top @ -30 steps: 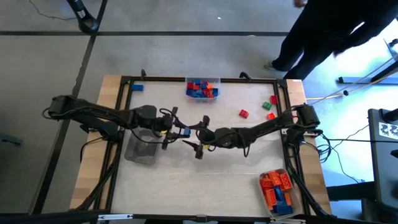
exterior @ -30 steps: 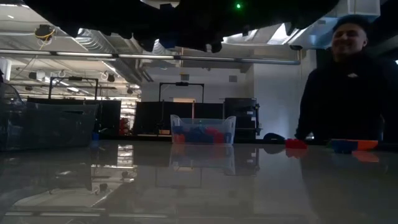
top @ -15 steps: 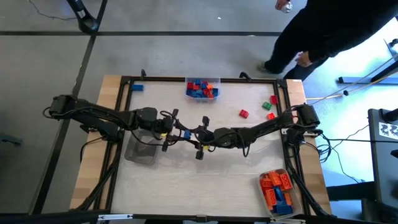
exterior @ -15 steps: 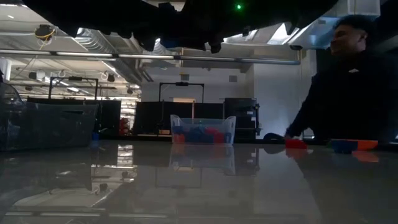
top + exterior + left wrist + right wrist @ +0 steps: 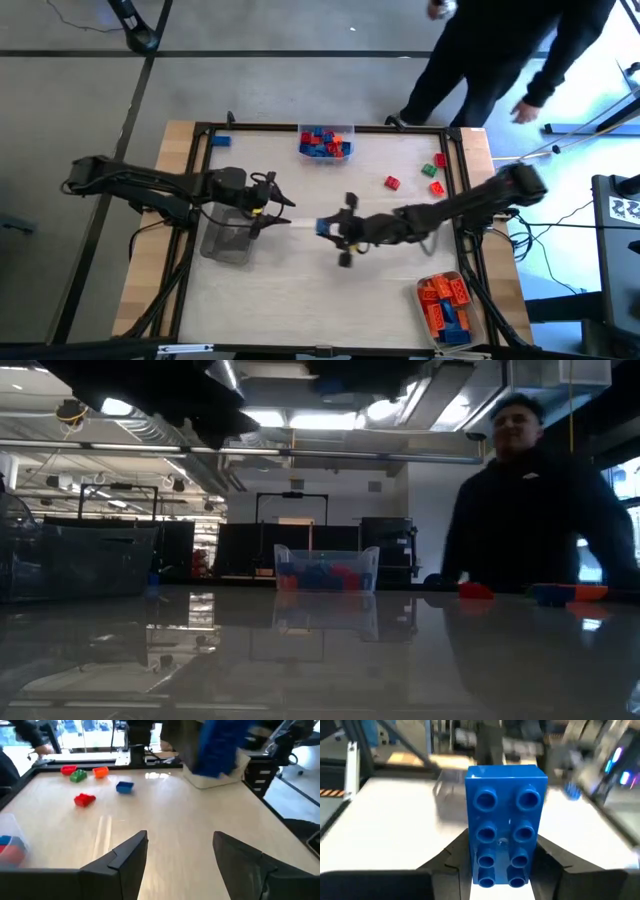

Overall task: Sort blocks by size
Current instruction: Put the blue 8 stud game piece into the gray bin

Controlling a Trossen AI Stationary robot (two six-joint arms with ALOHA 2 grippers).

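My right gripper (image 5: 333,228) is shut on a blue brick (image 5: 324,227) with two rows of studs, above the table's middle. The brick fills the right wrist view (image 5: 506,835) and shows blurred in the left wrist view (image 5: 215,747). My left gripper (image 5: 283,204) is open and empty, a little to the left of the brick, its fingers pointing toward it; its own view (image 5: 180,840) shows the gap between its fingers. Loose red (image 5: 391,182), green (image 5: 428,170) and red (image 5: 436,186) bricks lie on the table at the far right. My right gripper pinches the blue brick's two long sides (image 5: 475,865) between its two fingers, at the end nearest the wrist. The fingers come about level from the table's right and lie along the brick. The brick juts out past the fingertips, studded face toward the wrist camera, lifted clear of the table.
A clear tray (image 5: 325,142) of blue and red bricks stands at the far edge. A tray (image 5: 445,300) of orange bricks stands at the near right. A clear tray (image 5: 228,240) sits under the left arm. A blue brick (image 5: 221,141) lies far left. A person (image 5: 500,50) stands beyond the far edge.
The two grippers stood together at the table's middle with the blue brick between them. My right gripper has drawn away toward the table's right and a little nearer, carrying the brick. My left gripper has drawn back slightly to the left without it. The person has moved along the far edge.
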